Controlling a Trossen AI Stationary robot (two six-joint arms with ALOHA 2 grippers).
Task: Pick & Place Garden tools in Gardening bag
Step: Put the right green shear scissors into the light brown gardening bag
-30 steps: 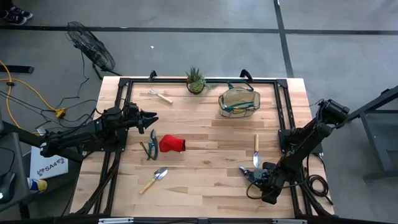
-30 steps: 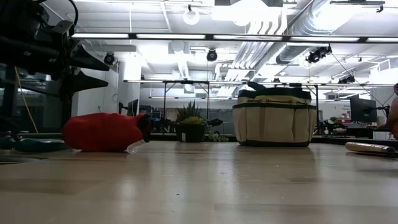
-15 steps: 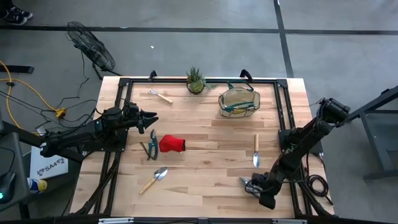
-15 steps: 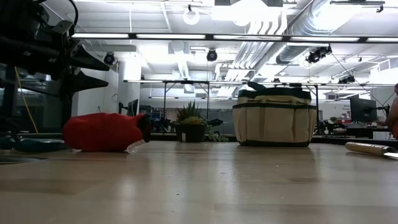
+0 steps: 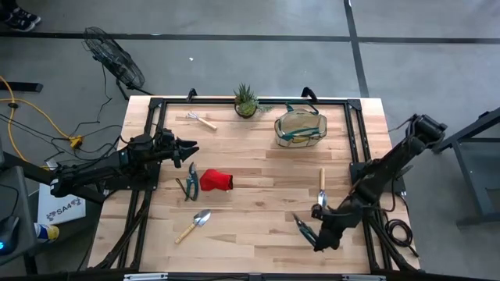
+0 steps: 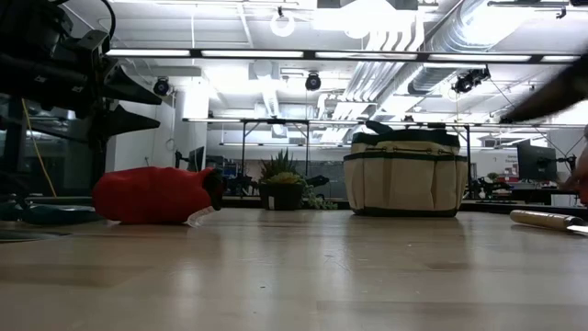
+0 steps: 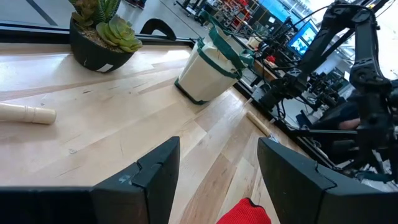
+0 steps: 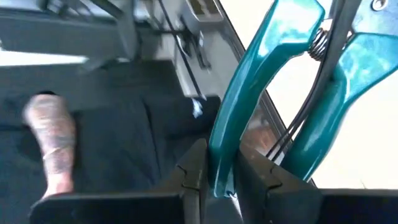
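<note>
The right gripper (image 5: 312, 232) was raised over the near right part of the table (image 5: 258, 168), its arm stretched in a long diagonal from the table's right edge toward the front. Its fingers (image 8: 194, 169) were pressed onto one teal handle of a pair of pruning shears (image 8: 283, 87), as seen in the right wrist view. In the high view the shears (image 5: 303, 229) were seen projecting from the gripper, with their long axis directed toward the table's middle and left. A trowel (image 5: 321, 190) was laid just behind that gripper, its wooden handle pointed toward the far edge and its blade toward the near edge.

The left gripper (image 5: 190, 148) was held over the left side of the table, its arm extended in from the left edge and its fingers (image 7: 158, 171) spread apart with nothing between them.

Near it were laid a second pair of shears (image 5: 188, 182) and, beside them, a red glove (image 5: 216, 181); a second trowel (image 5: 192, 225) was placed closer to the front, on a diagonal. A small rake (image 5: 201, 119) was located at the far left, a potted plant (image 5: 245, 101) at the far middle, and the gardening bag (image 5: 299, 128) upright at the far right, well apart from the held shears.
</note>
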